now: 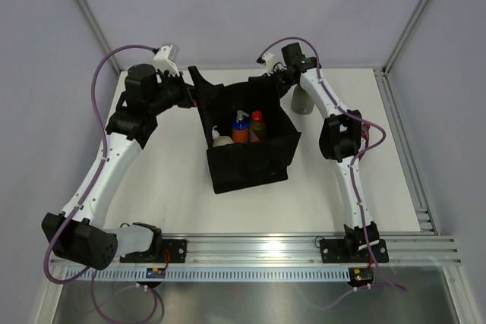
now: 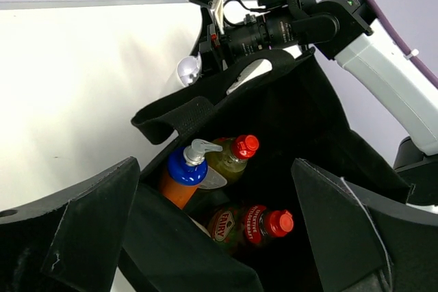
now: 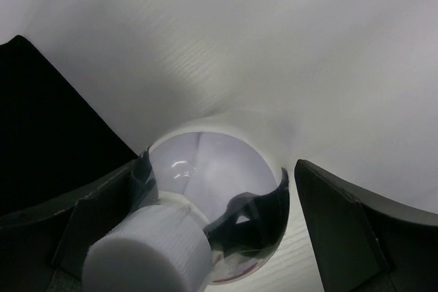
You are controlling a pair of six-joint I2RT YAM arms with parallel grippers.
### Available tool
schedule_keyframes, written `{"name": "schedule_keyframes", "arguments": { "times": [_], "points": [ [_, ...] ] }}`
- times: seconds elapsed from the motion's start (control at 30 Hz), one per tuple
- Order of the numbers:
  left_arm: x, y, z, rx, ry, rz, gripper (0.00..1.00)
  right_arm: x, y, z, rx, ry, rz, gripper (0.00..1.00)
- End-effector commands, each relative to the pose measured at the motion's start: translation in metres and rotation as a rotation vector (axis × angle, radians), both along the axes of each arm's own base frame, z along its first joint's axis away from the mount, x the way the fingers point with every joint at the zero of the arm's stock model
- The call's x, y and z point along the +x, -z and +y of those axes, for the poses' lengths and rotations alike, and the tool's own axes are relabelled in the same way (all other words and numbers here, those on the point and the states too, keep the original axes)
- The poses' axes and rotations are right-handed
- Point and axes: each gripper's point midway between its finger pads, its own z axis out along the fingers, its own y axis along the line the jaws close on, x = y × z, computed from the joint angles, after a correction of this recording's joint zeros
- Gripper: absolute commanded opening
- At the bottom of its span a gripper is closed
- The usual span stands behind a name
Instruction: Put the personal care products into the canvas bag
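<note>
Base-outward, small clear bottle (image 3: 226, 189) sits between right gripper (image 3: 217, 165) fingers, not pinched. Long axis runs along fingers, cap toward wrist. Canvas bag (image 1: 250, 165) mouth lies just to gripper's left, past far-right corner. Left gripper (image 2: 213, 162), jaws spread, at opposite rim. Grey-green bottle (image 1: 302, 101) stands outside on table (image 1: 167, 187), nearest right arm.
</note>
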Motion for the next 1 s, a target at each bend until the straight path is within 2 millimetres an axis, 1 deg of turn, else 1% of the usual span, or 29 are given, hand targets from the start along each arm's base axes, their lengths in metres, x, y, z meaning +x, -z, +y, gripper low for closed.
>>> {"name": "schedule_keyframes", "arguments": {
  "times": [0.0, 0.03, 0.17, 0.2, 0.23, 0.27, 0.3, 0.33, 0.37, 0.4, 0.43, 0.47, 0.5, 0.53, 0.57, 0.63, 0.67, 0.7, 0.73, 0.77, 0.8, 0.83, 0.9, 0.93, 0.97],
  "points": [
    [-0.006, -0.026, -0.004, -0.043, 0.031, -0.078, 0.99, 0.002, 0.008, 0.013, 0.016, 0.016, -0.003, 0.99],
    [-0.005, -0.03, -0.005, -0.046, 0.032, -0.088, 0.99, 0.002, 0.007, 0.015, 0.025, 0.015, -0.003, 0.98],
    [-0.011, -0.061, -0.012, -0.068, 0.067, -0.173, 0.99, 0.001, 0.005, 0.018, 0.043, 0.009, -0.001, 0.8],
    [-0.013, -0.073, -0.015, -0.074, 0.083, -0.203, 0.99, 0.0, 0.008, 0.017, 0.041, 0.004, 0.007, 0.71],
    [-0.014, -0.08, -0.017, -0.077, 0.091, -0.223, 0.99, -0.001, 0.008, 0.016, 0.038, 0.002, 0.009, 0.64],
    [-0.015, -0.083, -0.022, -0.078, 0.107, -0.23, 0.99, -0.002, 0.011, 0.016, 0.034, 0.002, 0.015, 0.57],
    [-0.016, -0.085, -0.025, -0.079, 0.121, -0.234, 0.99, -0.003, 0.011, 0.014, 0.028, 0.0, 0.016, 0.47],
    [-0.017, -0.091, -0.029, -0.086, 0.136, -0.246, 0.99, -0.003, 0.012, 0.013, 0.025, 0.001, 0.017, 0.43],
    [-0.017, -0.088, -0.038, -0.087, 0.157, -0.235, 0.99, -0.005, 0.008, 0.013, 0.027, 0.0, 0.015, 0.38],
    [-0.017, -0.087, -0.041, -0.088, 0.168, -0.232, 0.99, -0.007, 0.005, 0.013, 0.03, -0.007, 0.011, 0.33],
    [-0.018, -0.087, -0.047, -0.088, 0.185, -0.23, 0.99, -0.009, -0.001, 0.014, 0.042, -0.013, 0.004, 0.23],
    [-0.019, -0.081, -0.056, -0.08, 0.209, -0.217, 0.99, -0.01, -0.014, 0.011, 0.055, -0.008, -0.016, 0.18],
    [-0.02, -0.081, -0.061, -0.076, 0.219, -0.218, 0.99, -0.01, -0.021, 0.009, 0.066, -0.005, -0.026, 0.13],
    [-0.019, -0.077, -0.064, -0.066, 0.224, -0.207, 0.99, -0.011, -0.032, 0.009, 0.086, -0.005, -0.042, 0.04],
    [-0.023, -0.082, -0.072, -0.055, 0.249, -0.226, 0.99, -0.012, -0.047, 0.002, 0.103, 0.009, -0.059, 0.0],
    [-0.02, -0.075, -0.08, -0.019, 0.262, -0.204, 0.99, -0.01, -0.07, -0.001, 0.159, 0.022, -0.078, 0.0],
    [-0.023, -0.085, -0.085, -0.003, 0.283, -0.24, 0.99, -0.007, -0.089, -0.009, 0.185, 0.037, -0.105, 0.0],
    [-0.019, -0.079, -0.09, 0.018, 0.29, -0.23, 0.99, -0.006, -0.1, -0.012, 0.216, 0.055, -0.098, 0.0],
    [-0.018, -0.077, -0.091, 0.045, 0.293, -0.237, 0.99, -0.009, -0.119, -0.012, 0.258, 0.046, -0.11, 0.0],
    [-0.019, -0.081, -0.093, 0.049, 0.302, -0.25, 0.99, -0.007, -0.13, -0.015, 0.285, 0.052, -0.121, 0.0],
    [-0.017, -0.08, -0.094, 0.056, 0.303, -0.253, 0.99, -0.005, -0.14, -0.023, 0.313, 0.078, -0.112, 0.0],
    [-0.015, -0.077, -0.096, 0.064, 0.309, -0.255, 0.99, -0.01, -0.156, -0.022, 0.354, 0.061, -0.117, 0.0],
    [-0.014, -0.077, -0.097, 0.071, 0.312, -0.263, 0.99, -0.012, -0.172, -0.026, 0.399, 0.07, -0.115, 0.0],
    [-0.012, -0.074, -0.098, 0.08, 0.317, -0.265, 0.99, -0.017, -0.184, -0.025, 0.431, 0.053, -0.113, 0.0],
    [-0.011, -0.072, -0.099, 0.086, 0.32, -0.265, 0.99, -0.019, -0.191, -0.023, 0.451, 0.045, -0.119, 0.0]
  ]
}}
